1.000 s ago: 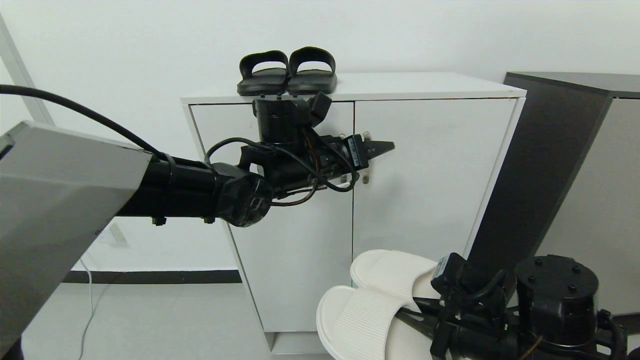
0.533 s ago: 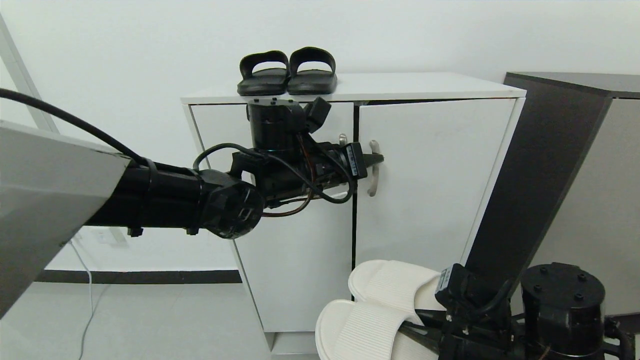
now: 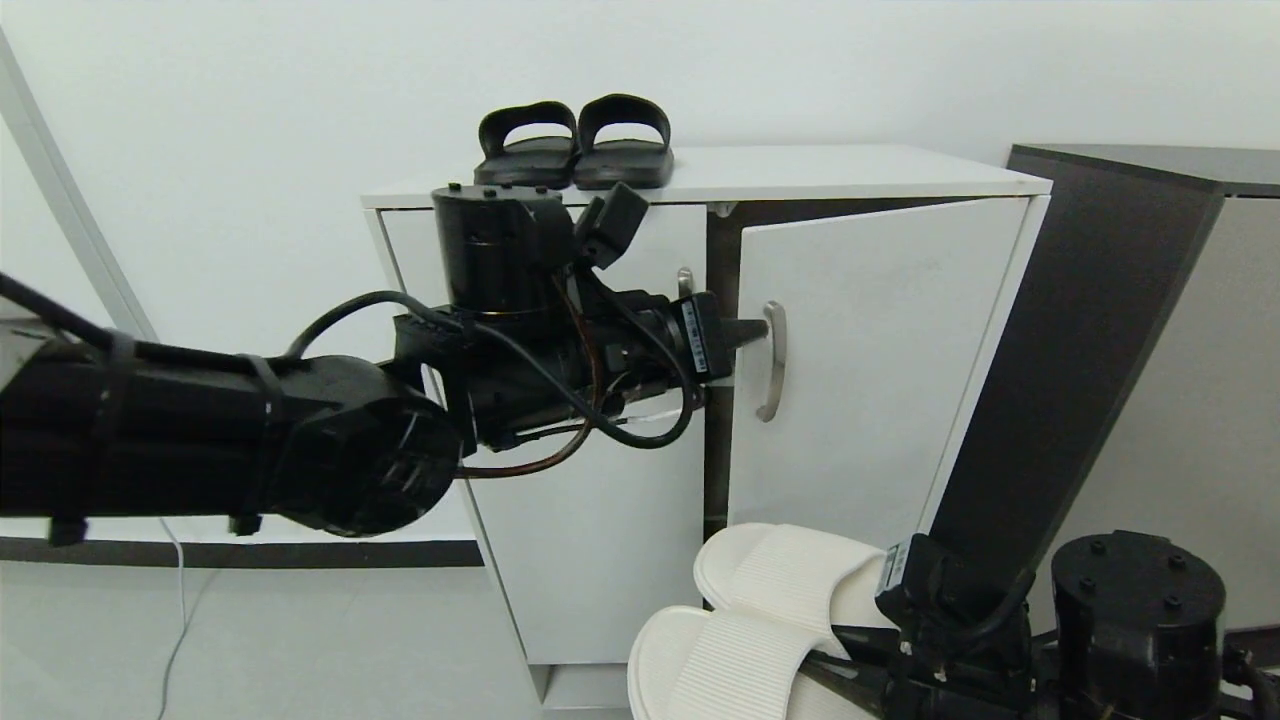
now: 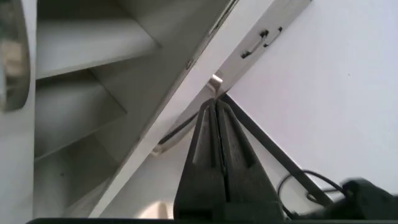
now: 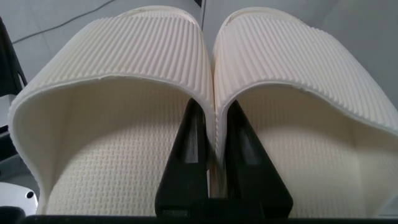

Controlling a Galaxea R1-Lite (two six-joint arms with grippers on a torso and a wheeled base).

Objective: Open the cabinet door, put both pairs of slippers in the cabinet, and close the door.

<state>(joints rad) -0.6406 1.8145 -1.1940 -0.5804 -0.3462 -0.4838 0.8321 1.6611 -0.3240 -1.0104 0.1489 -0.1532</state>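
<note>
A white two-door cabinet point(image 3: 860, 172) stands ahead with a pair of black slippers point(image 3: 575, 145) on its top. Its right door point(image 3: 870, 350) is ajar, with a dark gap point(image 3: 720, 300) beside the left door point(image 3: 590, 520). My left gripper point(image 3: 752, 330) is shut, its tip at the right door's metal handle point(image 3: 771, 360). The left wrist view has the shut fingers point(image 4: 214, 143) in front of the door's edge and inner shelves point(image 4: 93, 43). Low at the front, my right gripper point(image 5: 211, 124) is shut on the inner sides of a white slipper pair point(image 3: 750, 620) point(image 5: 124, 93).
A tall dark grey unit point(image 3: 1100, 350) stands close against the cabinet's right side, near the swinging door. A thin cable point(image 3: 180, 600) hangs down to the floor at the left. There is open floor to the left of the cabinet.
The right door went from shut to ajar as my left gripper drew back with its tip at the handle. The white slippers stayed in my right gripper.
</note>
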